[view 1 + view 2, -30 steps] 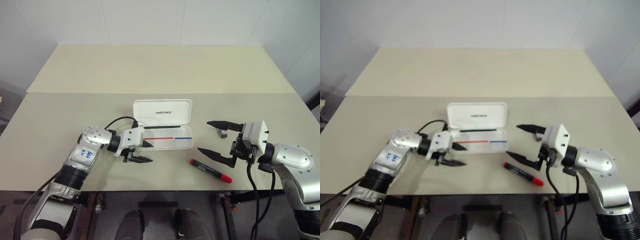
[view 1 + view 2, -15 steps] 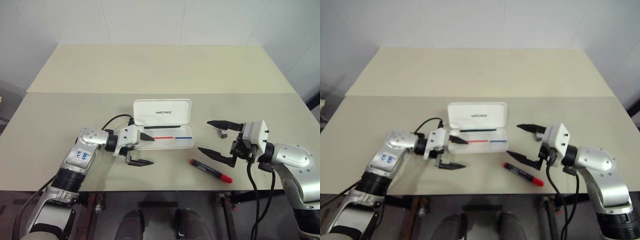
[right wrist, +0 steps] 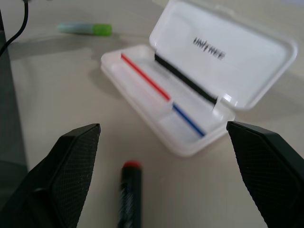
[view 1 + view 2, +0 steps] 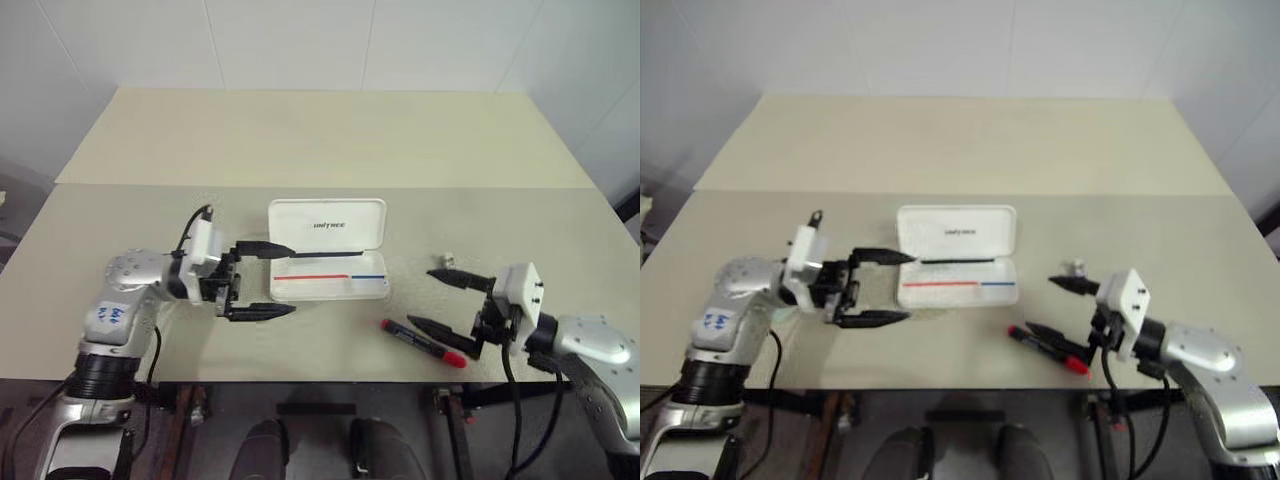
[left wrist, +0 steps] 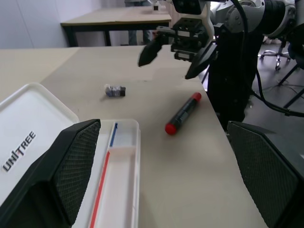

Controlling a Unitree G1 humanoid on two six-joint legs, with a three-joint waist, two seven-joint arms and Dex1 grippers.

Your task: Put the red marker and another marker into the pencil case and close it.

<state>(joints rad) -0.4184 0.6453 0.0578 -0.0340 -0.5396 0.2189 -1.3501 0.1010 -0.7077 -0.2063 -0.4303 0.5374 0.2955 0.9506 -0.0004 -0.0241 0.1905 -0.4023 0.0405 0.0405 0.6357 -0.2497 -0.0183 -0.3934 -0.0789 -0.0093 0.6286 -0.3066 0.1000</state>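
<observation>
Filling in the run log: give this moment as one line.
case: pencil case open, empty | red marker on table | green highlighter on table | left gripper open | right gripper open above red marker

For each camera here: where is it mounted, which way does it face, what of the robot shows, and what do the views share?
Left and right eye views: head, looking down over the table; left gripper and right gripper open beside the pencil case.
Left wrist view: along its fingers toward the red marker and right gripper.
Right wrist view: toward the case, red marker, and green highlighter.
Shared: open case and red marker.
</observation>
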